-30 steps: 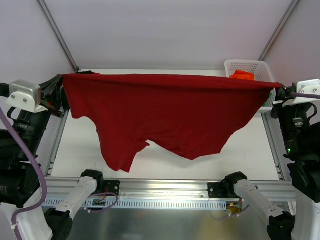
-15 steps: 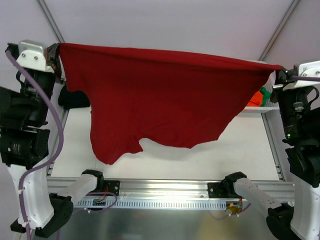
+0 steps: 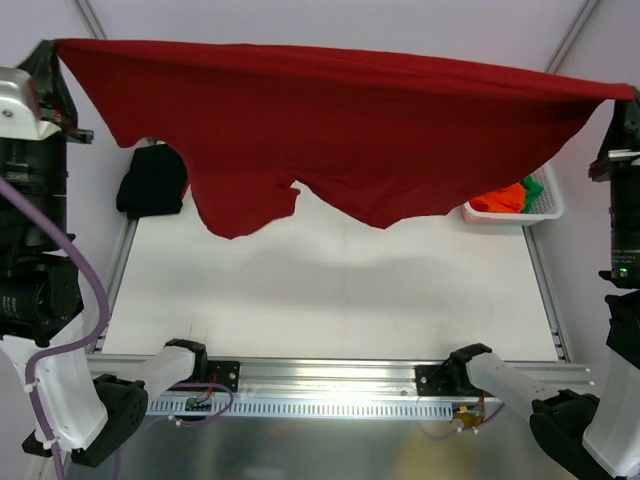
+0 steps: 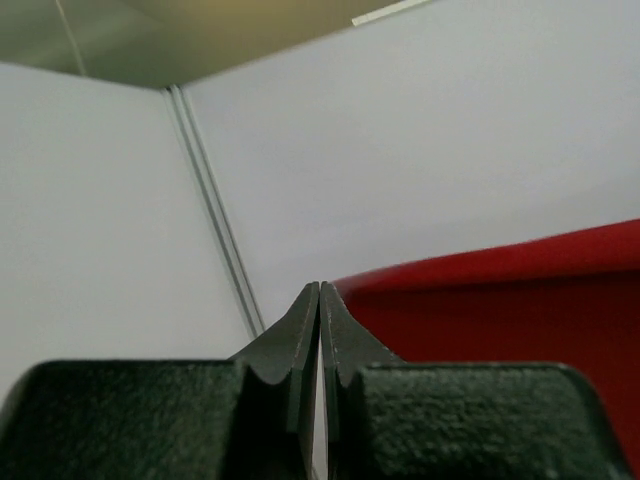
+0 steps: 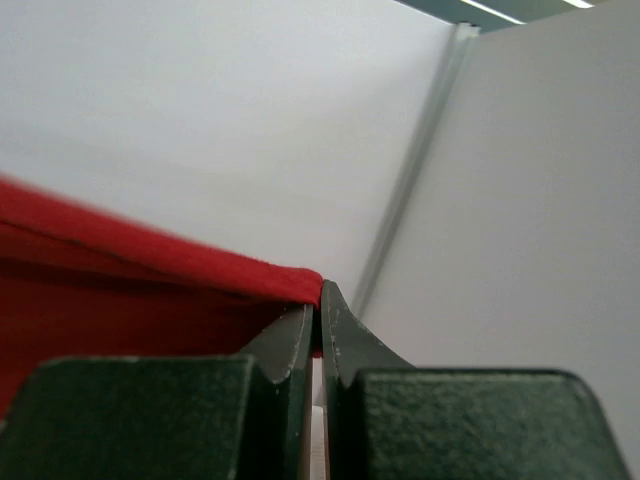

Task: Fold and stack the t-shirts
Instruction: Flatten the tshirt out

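Observation:
A dark red t-shirt (image 3: 340, 130) hangs stretched wide and high over the table, its sleeve and lower edge dangling free of the surface. My left gripper (image 3: 55, 50) is shut on its left corner, and my right gripper (image 3: 627, 95) is shut on its right corner. In the left wrist view the closed left gripper (image 4: 320, 292) has red cloth (image 4: 500, 310) running off to its right. In the right wrist view the cloth's hem (image 5: 150, 280) ends pinched in the closed right gripper (image 5: 318, 292). A black t-shirt (image 3: 152, 180) lies folded at the table's far left.
A white lattice basket (image 3: 545, 208) stands at the far right, holding an orange t-shirt (image 3: 497, 198) and a green one (image 3: 531, 186). The white table (image 3: 330, 290) has metal rails along its sides and front. The arm bases sit at the near edge.
Both arms have risen and carried the dark red t-shirt up. The cloth now hangs higher, uncovering the black t-shirt and the basket's contents.

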